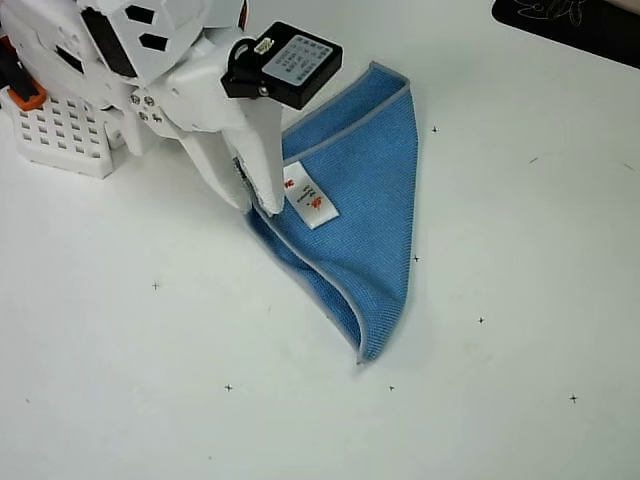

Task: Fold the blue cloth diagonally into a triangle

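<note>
The blue cloth (365, 210) lies on the white table folded into a long triangle. Its upper tip is near the arm and its lower tip points down at the centre. Pale stitched borders run along the upper and left edges, and a white tag (310, 197) with red print faces up near the left corner. My white gripper (258, 207) reaches down from the upper left. Its jaws are part open at the cloth's left corner, where the two layers meet. The arm hides the part of the cloth under it.
A white perforated base block (60, 135) stands at the left edge under the arm. A black camera module (285, 65) rides on the wrist. A dark mat (570, 25) cuts the top right corner. Small cross marks dot the white table (500, 300).
</note>
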`<state>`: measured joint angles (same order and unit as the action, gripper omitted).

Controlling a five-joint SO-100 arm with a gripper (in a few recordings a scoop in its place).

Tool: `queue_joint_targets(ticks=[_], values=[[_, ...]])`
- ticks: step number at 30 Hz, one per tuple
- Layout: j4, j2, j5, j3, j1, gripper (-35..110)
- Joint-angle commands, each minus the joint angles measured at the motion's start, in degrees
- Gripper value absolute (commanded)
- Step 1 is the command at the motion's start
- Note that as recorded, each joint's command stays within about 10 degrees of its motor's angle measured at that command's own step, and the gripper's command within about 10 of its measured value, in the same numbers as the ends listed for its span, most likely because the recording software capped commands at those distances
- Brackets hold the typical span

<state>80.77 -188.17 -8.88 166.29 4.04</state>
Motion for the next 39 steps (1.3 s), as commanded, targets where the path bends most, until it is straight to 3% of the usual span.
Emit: queue_joint_targets(ticks=[1,39], values=[[0.97,-1.32,-0.44,0.53,0.44,16],[0.70,-1.41,-1.14,1.76,-1.85,18]])
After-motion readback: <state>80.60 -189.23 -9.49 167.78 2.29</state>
